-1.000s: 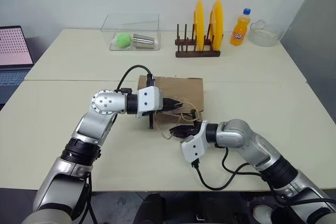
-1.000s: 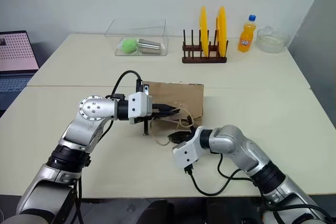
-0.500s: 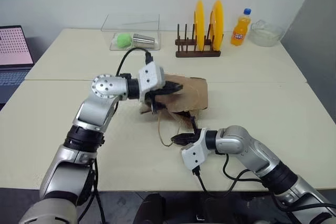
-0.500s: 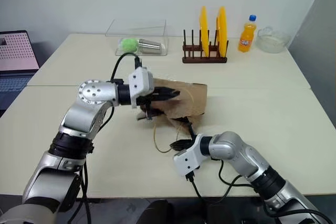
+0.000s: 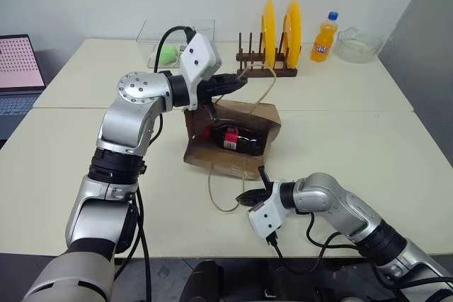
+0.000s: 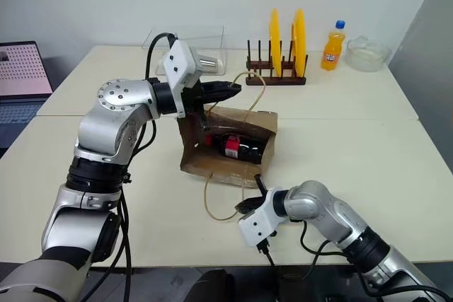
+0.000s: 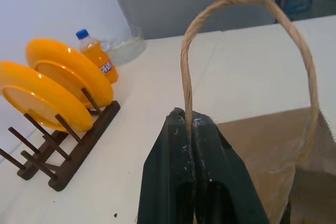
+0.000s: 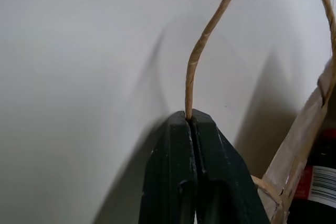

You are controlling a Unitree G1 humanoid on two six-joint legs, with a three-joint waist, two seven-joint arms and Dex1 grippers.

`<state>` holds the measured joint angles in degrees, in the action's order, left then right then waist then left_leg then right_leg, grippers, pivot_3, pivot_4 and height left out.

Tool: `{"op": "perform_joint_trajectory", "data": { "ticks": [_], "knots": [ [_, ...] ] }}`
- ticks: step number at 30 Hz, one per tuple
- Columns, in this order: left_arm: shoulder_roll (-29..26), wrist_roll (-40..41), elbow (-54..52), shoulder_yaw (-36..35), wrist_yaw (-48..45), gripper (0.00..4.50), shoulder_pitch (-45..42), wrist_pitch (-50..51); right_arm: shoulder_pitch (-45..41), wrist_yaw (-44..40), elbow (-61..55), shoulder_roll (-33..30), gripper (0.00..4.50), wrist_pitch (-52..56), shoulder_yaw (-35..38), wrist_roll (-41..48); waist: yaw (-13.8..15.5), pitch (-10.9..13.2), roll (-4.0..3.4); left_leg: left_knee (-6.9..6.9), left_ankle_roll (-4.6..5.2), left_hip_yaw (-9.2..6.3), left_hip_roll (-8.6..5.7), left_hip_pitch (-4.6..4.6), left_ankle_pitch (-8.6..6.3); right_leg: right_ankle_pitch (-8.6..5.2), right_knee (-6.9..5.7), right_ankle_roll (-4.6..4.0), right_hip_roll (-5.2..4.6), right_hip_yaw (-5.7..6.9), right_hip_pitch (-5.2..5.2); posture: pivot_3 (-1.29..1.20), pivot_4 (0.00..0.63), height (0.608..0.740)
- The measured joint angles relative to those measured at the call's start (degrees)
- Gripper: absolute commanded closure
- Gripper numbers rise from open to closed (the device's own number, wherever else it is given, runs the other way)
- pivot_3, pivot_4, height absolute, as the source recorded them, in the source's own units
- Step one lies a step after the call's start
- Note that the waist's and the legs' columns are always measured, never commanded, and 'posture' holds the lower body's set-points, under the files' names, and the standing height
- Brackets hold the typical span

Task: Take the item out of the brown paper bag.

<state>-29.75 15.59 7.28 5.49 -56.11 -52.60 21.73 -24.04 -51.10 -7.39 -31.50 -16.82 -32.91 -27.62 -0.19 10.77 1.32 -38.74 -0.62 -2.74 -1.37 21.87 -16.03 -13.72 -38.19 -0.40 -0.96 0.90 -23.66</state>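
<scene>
1. Nearest, the right hand (image 5: 250,197) lies low over the tabletop (image 5: 368,146), its fingers pinched tight on the near cord handle (image 5: 212,196) of the brown paper bag (image 5: 244,164).
2. Just beyond that hand, the bag lies with its mouth pulled wide towards the camera, the near lip flat on the tabletop.
3. Inside the bag, beyond the right hand and below the left one, the small cola bottle (image 5: 232,138) lies on its side; its red label band shows.
4. Above the bag's far edge, the left hand (image 5: 243,80) is raised, its fingers clamped on the far cord handle (image 7: 247,3), which arches loosely beyond its tips.
5. Beyond the left hand, a dark wooden rack (image 5: 265,68) holds two upright yellow plates (image 5: 279,26).
6. Farther, to that hand's right, stand an orange soda bottle (image 5: 325,37) and a glass bowl (image 5: 357,46).
7. Behind the left arm, a clear box (image 6: 212,33) holds a green ball (image 5: 167,54).
</scene>
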Motion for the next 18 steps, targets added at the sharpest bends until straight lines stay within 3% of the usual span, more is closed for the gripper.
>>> {"op": "perform_joint_trajectory", "data": {
  "ticks": [3, 7, 11, 18],
  "knots": [
    [-0.4, 1.0, -0.3, -0.2, -1.7, 4.5, 0.2, 0.4, 0.4, -0.9, -1.9, -0.4, 3.88, 2.1, 2.4, 3.0, 0.0, 0.0, 0.0, 0.0, -0.08, 0.0, 0.0, 0.0, 0.05, 0.0, 0.0, 0.0, 0.0, 0.0, 0.0, 0.0, 0.15, 0.74],
    [-0.5, 1.5, -2.1, -0.2, -3.3, 4.5, 1.7, 0.6, 1.0, -2.4, -5.2, -1.9, 2.5, 5.1, 4.8, 5.9, 0.0, 0.0, 0.0, 0.0, -0.09, 0.0, 0.0, 0.0, 0.05, 0.0, 0.0, 0.0, 0.0, 0.0, 0.0, 0.0, 0.15, 0.74],
    [-0.6, 2.0, -2.9, -0.2, -3.5, 4.5, 3.0, 1.6, 2.8, -7.8, -10.7, -6.3, 2.5, 9.6, 7.4, 13.2, 0.0, 0.0, 0.0, 0.0, 0.1, -0.02, 0.0, 0.02, -0.06, 0.0, 0.02, 0.0, -0.01, 0.01, 0.01, 0.0, 0.15, 0.74],
    [-0.7, 2.3, -3.1, -0.2, -4.2, 4.5, 3.5, 1.6, 0.0, -14.2, -24.3, -12.3, 2.5, 37.9, 22.0, 38.6, 0.0, 0.0, 0.0, -0.01, 0.14, -0.08, 0.01, -0.04, -0.08, 0.0, 0.04, 0.0, -0.02, 0.04, 0.07, 0.0, 0.15, 0.74]
  ]
}}
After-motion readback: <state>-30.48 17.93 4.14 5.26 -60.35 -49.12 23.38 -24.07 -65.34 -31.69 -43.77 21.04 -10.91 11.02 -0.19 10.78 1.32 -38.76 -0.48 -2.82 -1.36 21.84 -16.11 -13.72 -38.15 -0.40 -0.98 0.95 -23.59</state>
